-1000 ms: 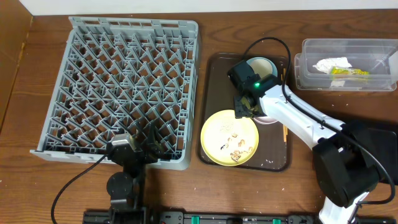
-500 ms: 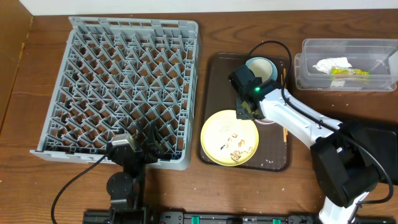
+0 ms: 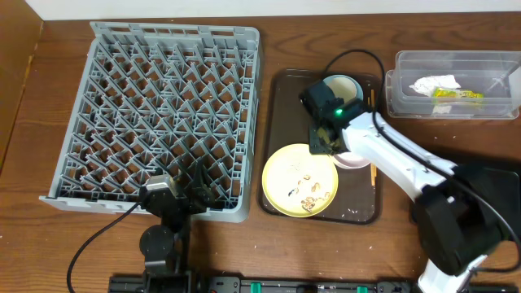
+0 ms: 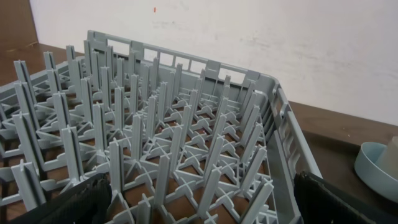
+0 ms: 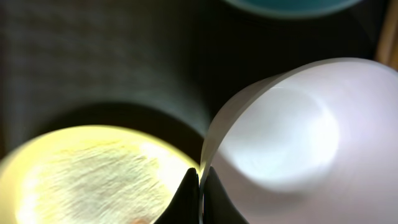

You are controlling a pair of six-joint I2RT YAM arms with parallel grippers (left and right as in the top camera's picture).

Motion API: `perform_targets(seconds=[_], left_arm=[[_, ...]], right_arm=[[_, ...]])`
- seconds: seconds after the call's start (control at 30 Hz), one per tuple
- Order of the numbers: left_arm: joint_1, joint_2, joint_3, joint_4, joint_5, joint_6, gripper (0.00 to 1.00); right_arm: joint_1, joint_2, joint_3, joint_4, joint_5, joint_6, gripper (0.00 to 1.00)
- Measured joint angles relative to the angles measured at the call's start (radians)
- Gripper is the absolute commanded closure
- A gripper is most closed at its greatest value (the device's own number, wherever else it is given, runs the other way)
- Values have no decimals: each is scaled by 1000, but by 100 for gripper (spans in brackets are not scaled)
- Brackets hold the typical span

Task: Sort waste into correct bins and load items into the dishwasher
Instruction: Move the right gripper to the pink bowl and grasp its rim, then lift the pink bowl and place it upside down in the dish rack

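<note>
The right claw (image 5: 200, 182) has pinched shut in the last second and slid a little to the right. Its two dark tips now meet on the thin rim of the pale pinkish bowl (image 5: 280, 137), so I'd say the bowl is gripped and ready to lift toward the rack.

At the far left sits the grey dish rack (image 3: 163, 114), a stiff plastic lattice of upright pegs with nothing in it. The left claw (image 3: 187, 181) hangs at its near edge with its fingers spread wide, holding nothing. To the right is the dark brown tray (image 3: 281, 89), smooth and flat. On it, the round, glossy yellow plate (image 3: 299, 181) carries pale crumbs (image 3: 309, 194). The gripped bowl is just beside the plate, and the light blue bowl (image 3: 342, 84) sits farther back. Far right, the clear tub (image 3: 488, 61) holds a crumpled napkin (image 3: 431, 83) and a wrapper (image 3: 457, 94).
</note>
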Motion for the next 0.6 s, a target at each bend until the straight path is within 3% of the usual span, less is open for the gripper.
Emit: perform_targets(seconds=[0.13, 0.27, 0.43, 0.6], left_arm=[[0, 0, 0, 0, 0, 0, 5], [0, 0, 0, 0, 0, 0, 5], [0, 0, 0, 0, 0, 0, 5], [0, 0, 0, -1, 0, 0, 5]], right_arm=[[0, -103, 53, 17, -44, -5, 99], [0, -219, 75, 155, -106, -10, 99], [1, -252, 90, 436, -163, 1, 99], [6, -169, 94, 777, -219, 74, 99]])
